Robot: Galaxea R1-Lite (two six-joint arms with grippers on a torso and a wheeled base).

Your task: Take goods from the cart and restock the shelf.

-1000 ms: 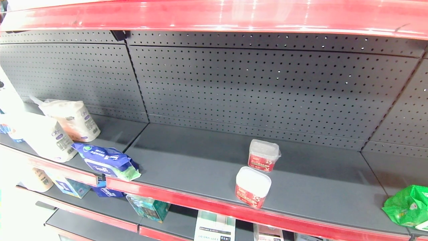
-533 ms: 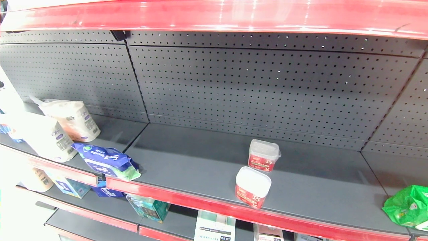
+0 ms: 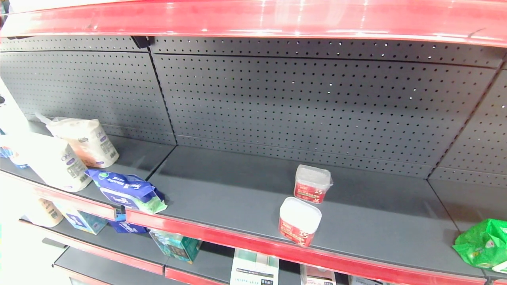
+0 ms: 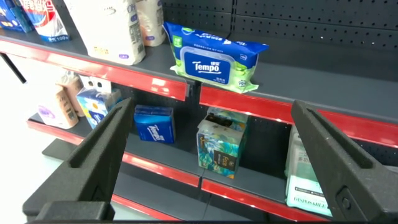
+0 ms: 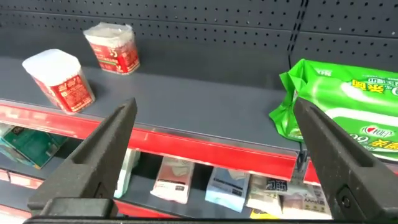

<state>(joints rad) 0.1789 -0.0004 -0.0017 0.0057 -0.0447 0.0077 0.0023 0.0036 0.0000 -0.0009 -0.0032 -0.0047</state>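
Red-labelled tub (image 3: 299, 221) stands at the shelf's (image 3: 237, 186) front edge, with the blue pack (image 3: 126, 190) overhanging it; left gripper (image 4: 211, 118) and right gripper (image 5: 214, 112), both spread and empty facing that edge, could knock either off when bringing stock.

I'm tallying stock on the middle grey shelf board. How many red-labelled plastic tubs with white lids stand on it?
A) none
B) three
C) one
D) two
D: the front red-labelled plastic tub stands near the red front edge of the grey shelf board, and the rear red-labelled plastic tub stands just behind it.
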